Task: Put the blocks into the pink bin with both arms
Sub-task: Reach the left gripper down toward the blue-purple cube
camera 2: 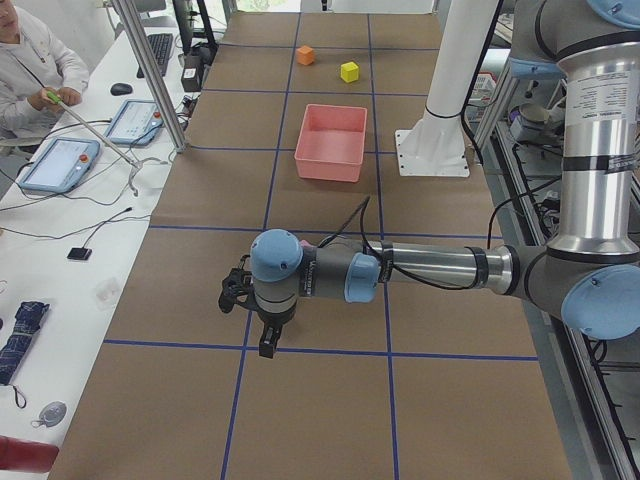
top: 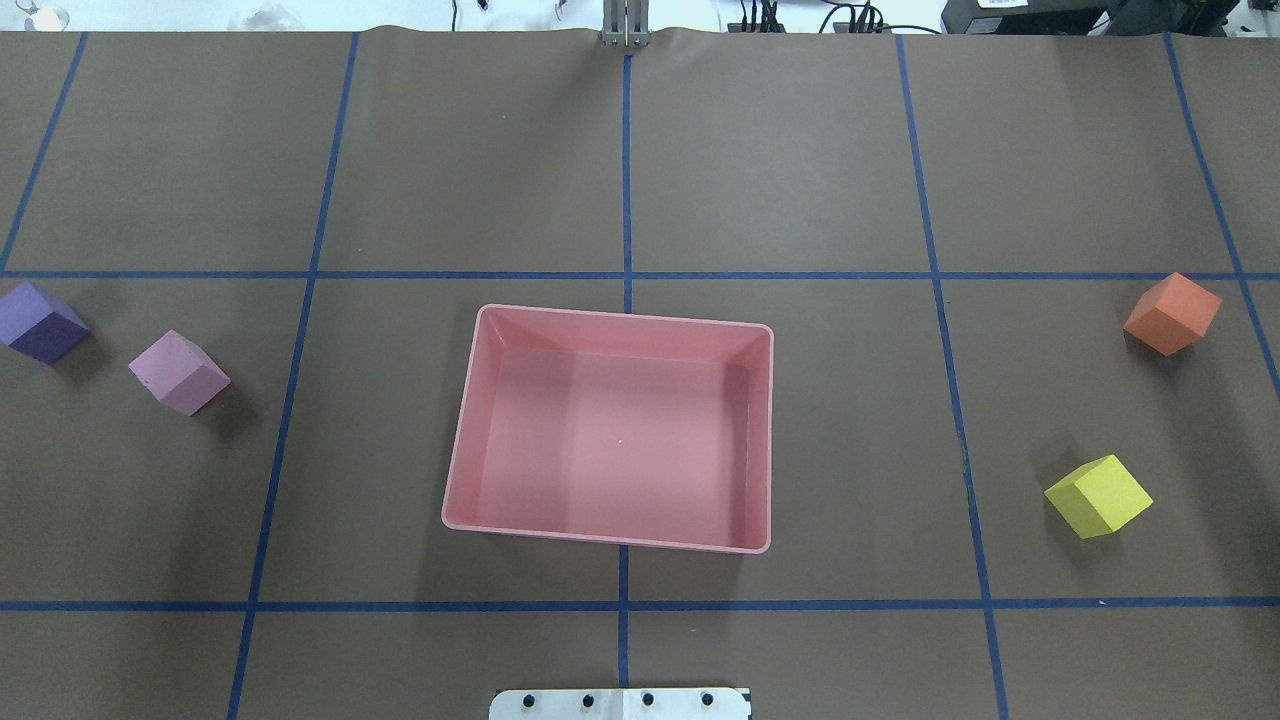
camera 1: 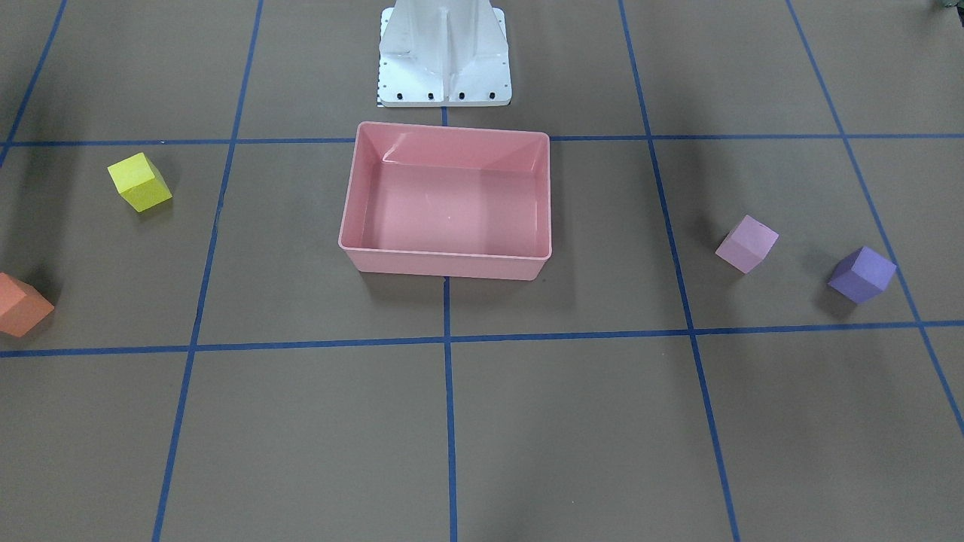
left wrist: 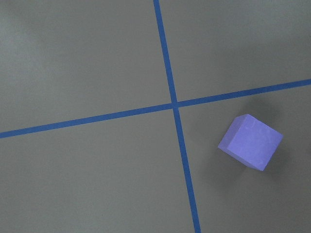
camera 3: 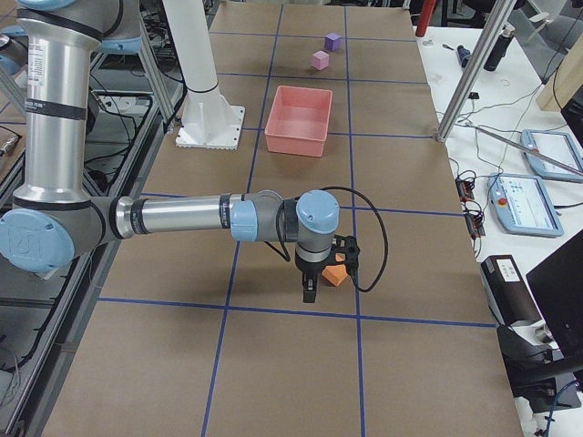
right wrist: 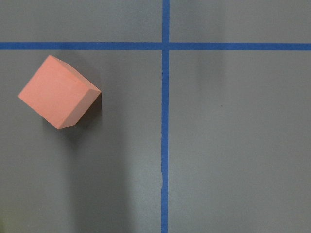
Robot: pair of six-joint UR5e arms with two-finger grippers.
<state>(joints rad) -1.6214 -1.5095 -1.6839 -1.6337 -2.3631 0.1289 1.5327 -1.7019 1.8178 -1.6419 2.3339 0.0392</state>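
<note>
The pink bin (top: 600, 535) stands empty at the table's middle; it also shows in the front view (camera 1: 444, 263). The purple block (top: 42, 322) and light pink block (top: 179, 372) lie on my left side. The orange block (top: 1171, 313) and yellow block (top: 1098, 496) lie on my right side. My left gripper (camera 2: 267, 345) hangs over the table's left end, with the purple block (left wrist: 250, 141) in its wrist view. My right gripper (camera 3: 309, 289) hangs beside the orange block (camera 3: 338, 273), which shows in its wrist view (right wrist: 58, 92). Both grippers are open.
The white pedestal base (camera 1: 444, 56) stands just behind the bin on the robot's side. Blue tape lines (top: 626, 180) grid the brown table cover. An operator (camera 2: 30, 60) sits at a side desk with tablets (camera 2: 55, 165).
</note>
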